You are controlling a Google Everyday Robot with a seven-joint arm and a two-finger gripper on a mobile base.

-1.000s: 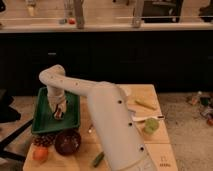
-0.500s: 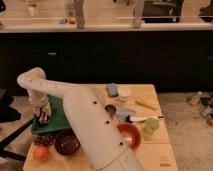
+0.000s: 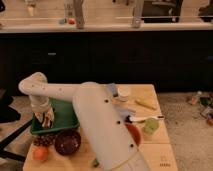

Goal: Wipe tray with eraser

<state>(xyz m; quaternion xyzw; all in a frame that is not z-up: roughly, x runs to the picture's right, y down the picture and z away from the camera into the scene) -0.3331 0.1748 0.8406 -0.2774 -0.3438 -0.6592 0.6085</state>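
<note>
the two-finger gripper [image 3: 46, 120] is reaching down into the green rectangular plastic tray [image 3: 67, 116] for wiping; whether it is clamping the eraser, i cannot tell.

The tray [image 3: 67, 117] is sitting at the table's [image 3: 157, 152] left side. The gripper [image 3: 46, 121] is hanging over the tray's left end, the arm [image 3: 95, 120] reaching across from the right. A bowl [image 3: 67, 142] is lying just before the tray, with fruit [image 3: 40, 152] to its left. A cup [image 3: 149, 127] is standing to the right, a white jar [image 3: 123, 93] behind it.
</note>
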